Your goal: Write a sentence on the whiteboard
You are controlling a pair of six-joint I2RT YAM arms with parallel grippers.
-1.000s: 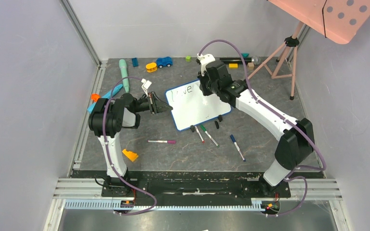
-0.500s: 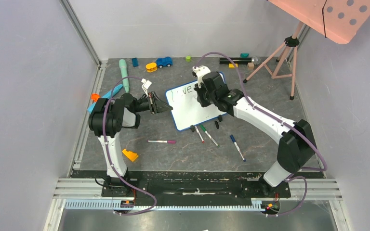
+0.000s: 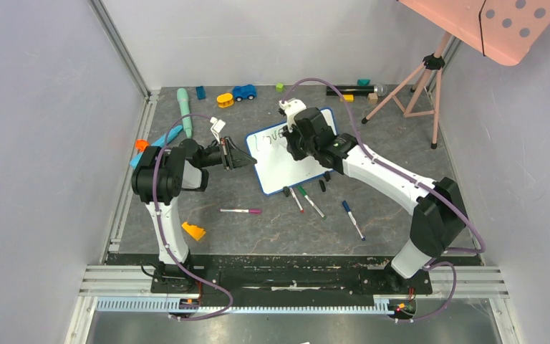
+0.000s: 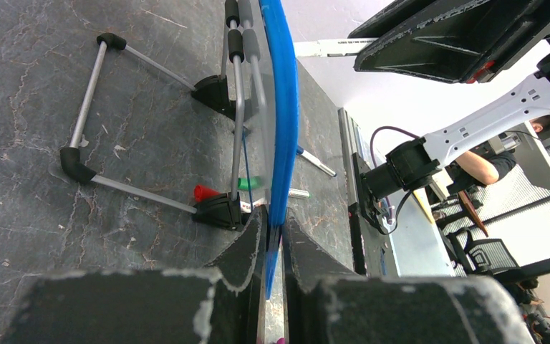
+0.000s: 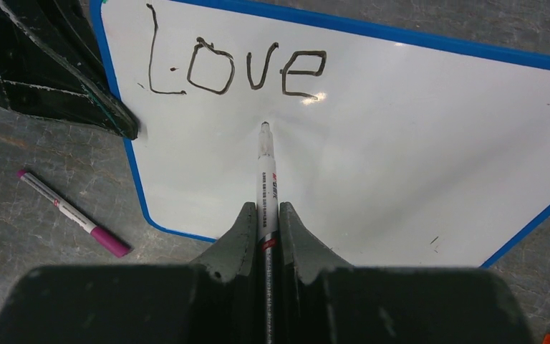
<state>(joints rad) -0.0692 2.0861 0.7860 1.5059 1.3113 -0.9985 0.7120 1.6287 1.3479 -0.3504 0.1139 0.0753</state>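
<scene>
The whiteboard (image 3: 286, 168), white with a blue frame, stands tilted on the table's middle; it also shows in the right wrist view (image 5: 401, 143). The sentence (image 5: 236, 68) reads only "Love" along its top. My left gripper (image 3: 241, 158) is shut on the board's blue left edge (image 4: 284, 143). My right gripper (image 3: 290, 143) is shut on a white marker (image 5: 266, 179), whose tip touches or hovers just over the board below the "v". In the top view my right arm hides at most the end of the word.
A pink-capped marker (image 3: 241, 211) lies in front of the board, also in the right wrist view (image 5: 71, 213). Several more markers (image 3: 308, 201) lie at the board's foot. An orange wedge (image 3: 193, 231), toys (image 3: 243, 92) along the back and a tripod (image 3: 422, 79) stand around.
My right gripper has moved left and toward the board's near side, from beside the "e" to below the word. The left gripper and board have stayed put.
</scene>
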